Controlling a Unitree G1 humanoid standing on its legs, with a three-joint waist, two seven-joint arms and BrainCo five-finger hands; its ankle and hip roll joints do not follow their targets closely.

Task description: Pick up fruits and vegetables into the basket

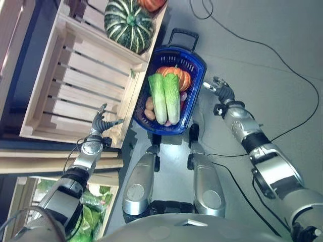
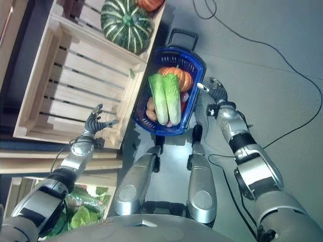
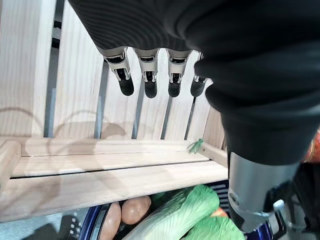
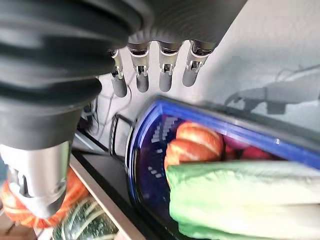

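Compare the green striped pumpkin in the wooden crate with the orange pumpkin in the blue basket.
The green striped pumpkin is dark green with pale stripes; the orange pumpkin is orange with pale stripes. The green one sits fully exposed in the wooden crate; the orange one lies in the blue basket, partly covered by cabbages. Both are round and ribbed.

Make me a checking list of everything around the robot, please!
Surface: grey floor with the blue basket standing on it.
Job's things: two napa cabbages, an orange pumpkin and potatoes lie in the basket; a green striped squash sits in the wooden crate.
Clutter: leafy greens in a lower crate.
Robot hands: left robot hand open over the wooden crate's empty section; right robot hand open beside the basket's rim, holding nothing.
Cables: a black cable curves across the floor.
Surroundings: nothing seen.
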